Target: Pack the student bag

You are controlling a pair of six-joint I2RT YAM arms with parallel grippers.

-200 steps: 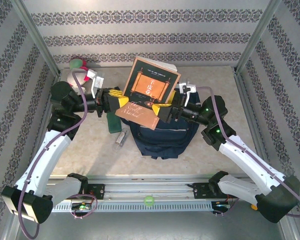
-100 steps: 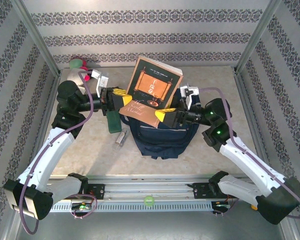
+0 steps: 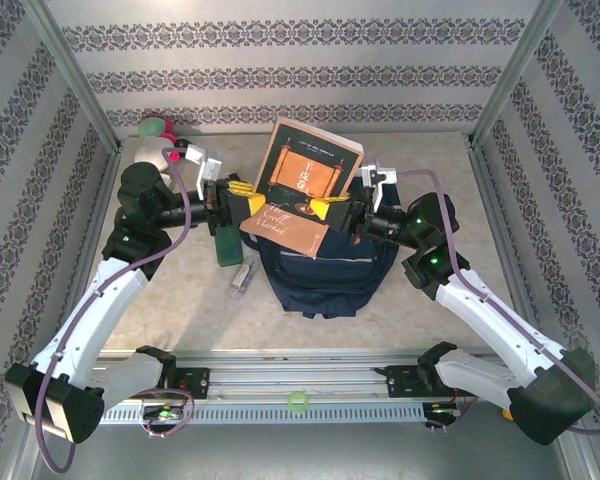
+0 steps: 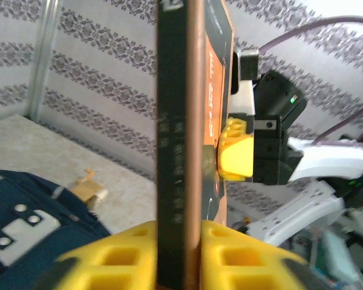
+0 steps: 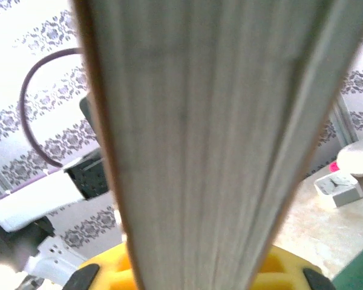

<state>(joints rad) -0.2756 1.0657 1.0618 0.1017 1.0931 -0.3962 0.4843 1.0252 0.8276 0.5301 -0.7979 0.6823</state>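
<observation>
My left tool (image 3: pixel 242 196) is pinched on the left edge of a flat orange-brown paper book (image 3: pixel 302 180). My right tool (image 3: pixel 330 208) is squeezed tight on its right edge, so both tools hold the book up in the air, tipped a little. The big navy-blue cloth student bag (image 3: pixel 325 275) lies on the pale counter (image 3: pixel 180 290), right under the book and between my two arms.

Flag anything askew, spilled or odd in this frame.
Nothing spilled or damaged. The orange book is tilted in mid-air above the navy backpack, pinched at once by the left pincer on its spine side and the right pincer on its page edge.
</observation>
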